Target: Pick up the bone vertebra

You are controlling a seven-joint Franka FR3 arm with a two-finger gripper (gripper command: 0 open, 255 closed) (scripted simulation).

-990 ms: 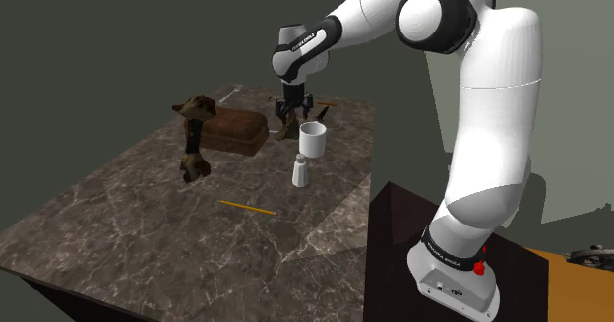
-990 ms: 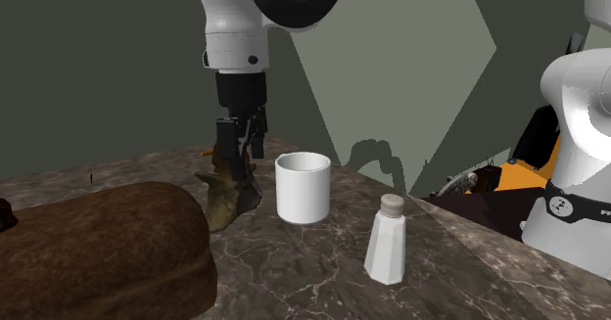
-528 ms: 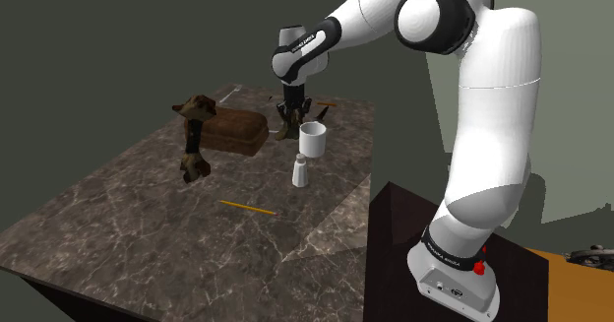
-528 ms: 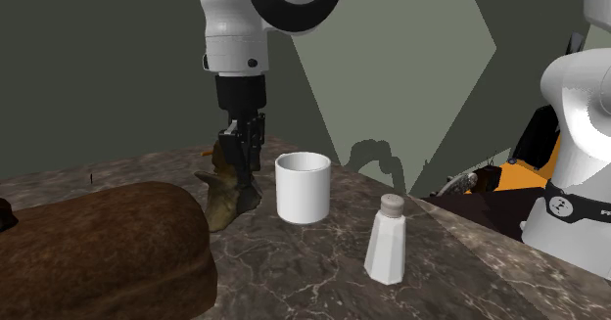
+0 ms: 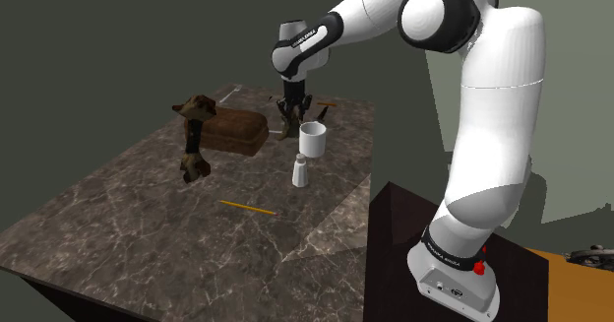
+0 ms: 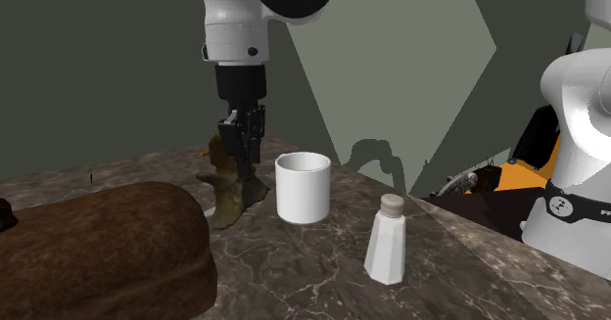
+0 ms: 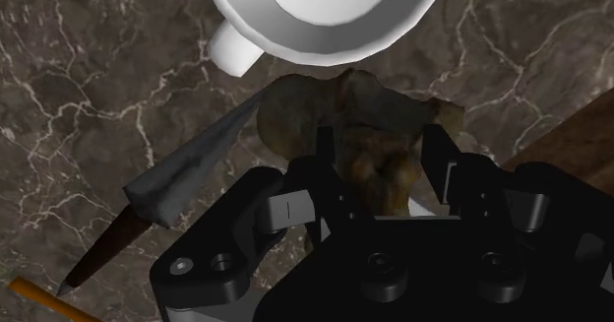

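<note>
Firmly clamped between the two black fingers of the tool [image 7: 384,172], the bone vertebra [image 7: 349,113] sits at the far end of the desk [image 5: 148,207]. It is a mottled tan-and-brown lump just beside a white mug [image 6: 303,186]. In the wrist view the fingers press on either side of the bone's body, and its spurs spread out towards the mug.

Compared with half a second ago, the white arm [image 5: 492,123] carries its wrist a little higher in the second exterior view. The vertebra has turned slightly and appears to have come up with it. Whether the bone's lower tip has left the stone cannot be told. A second ago the fingers stood wider, around the bone's top.

The mug, a white salt shaker [image 6: 388,240] in front of it and a dark brown loaf [image 6: 98,250] on the vertebra's other side have not moved. Farther along the desk, in the shoulder view, a knobbly dark brown figure [image 5: 195,138] stands upright and a yellow pencil [image 5: 248,208] lies flat. A grey pointed blade [image 7: 182,182] lies beside the bone.

The desk is dark brown marble with pale veins. Dull grey-green walls [image 5: 98,34] close the room behind it. The arm rises from a black stand [image 5: 394,256], and a strip of orange floor [image 5: 551,271] lies past it.
</note>
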